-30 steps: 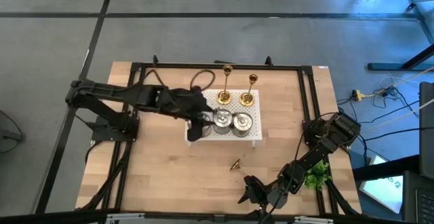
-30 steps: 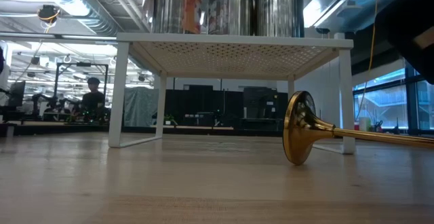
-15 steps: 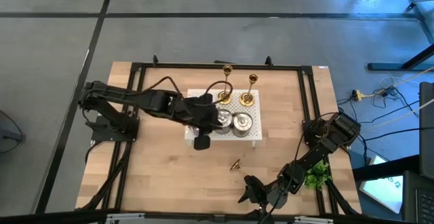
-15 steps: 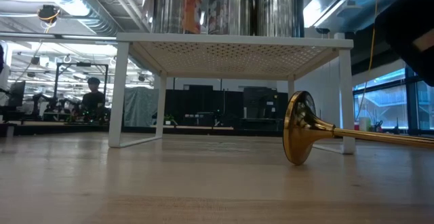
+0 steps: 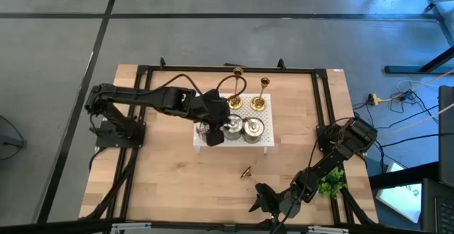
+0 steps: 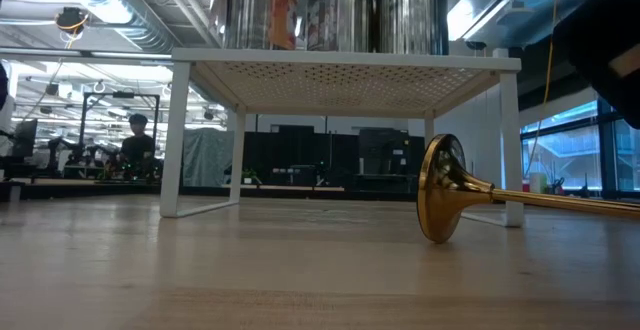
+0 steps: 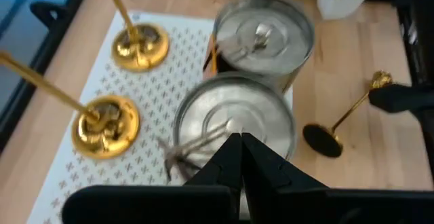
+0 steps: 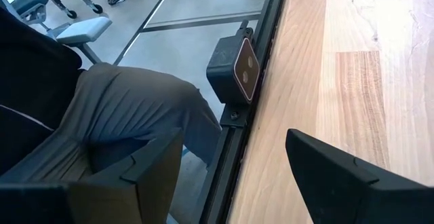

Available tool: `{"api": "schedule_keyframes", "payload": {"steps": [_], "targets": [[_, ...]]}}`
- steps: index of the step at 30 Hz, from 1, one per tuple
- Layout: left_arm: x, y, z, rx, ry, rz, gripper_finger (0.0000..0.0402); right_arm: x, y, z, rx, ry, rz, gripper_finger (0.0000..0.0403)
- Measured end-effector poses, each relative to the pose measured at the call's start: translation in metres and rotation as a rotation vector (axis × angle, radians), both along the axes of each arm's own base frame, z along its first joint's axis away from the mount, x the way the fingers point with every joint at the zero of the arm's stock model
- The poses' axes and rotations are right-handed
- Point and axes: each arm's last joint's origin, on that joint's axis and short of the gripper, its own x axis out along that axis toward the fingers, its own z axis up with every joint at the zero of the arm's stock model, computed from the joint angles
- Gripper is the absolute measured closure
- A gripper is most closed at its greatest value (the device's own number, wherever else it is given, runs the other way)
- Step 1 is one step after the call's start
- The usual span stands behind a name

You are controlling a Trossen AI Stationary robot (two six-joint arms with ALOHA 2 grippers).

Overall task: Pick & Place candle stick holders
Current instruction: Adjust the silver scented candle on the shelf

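A white perforated stand at the table's middle carries two upright gold candle stick holders on its far side. Three silver ones stand on its near side. A third gold one lies on its side on the table near the stand, its round base on edge on the wood. My left gripper is shut and hovers above the silver holders at the stand's left part. My right gripper waits open at the table's near edge.
A small green plant sits at the near right corner beside my right arm. A black frame runs along the table's edges. Beyond the near edge, a person's trouser leg shows. Bare wood lies left of and in front of the stand.
My left arm has reached farther toward the table's right edge, carrying its gripper over the stand's left part. The holders and the lying candlestick have kept their places.
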Motion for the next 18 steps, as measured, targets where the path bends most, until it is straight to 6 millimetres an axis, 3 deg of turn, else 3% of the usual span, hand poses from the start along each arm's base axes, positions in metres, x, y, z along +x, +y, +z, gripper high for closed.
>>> {"api": "schedule_keyframes", "payload": {"steps": [6, 18], "targets": [[-0.002, 0.011, -0.009, -0.03, 0.094, 0.026, 0.04, 0.0, 0.0, 0.0, -0.001, 0.001, 0.0, 0.0137], [-0.004, 0.012, -0.01, -0.042, 0.108, 0.02, 0.04, 0.0, 0.0, 0.0, -0.003, 0.003, 0.0, 0.0137]]}}
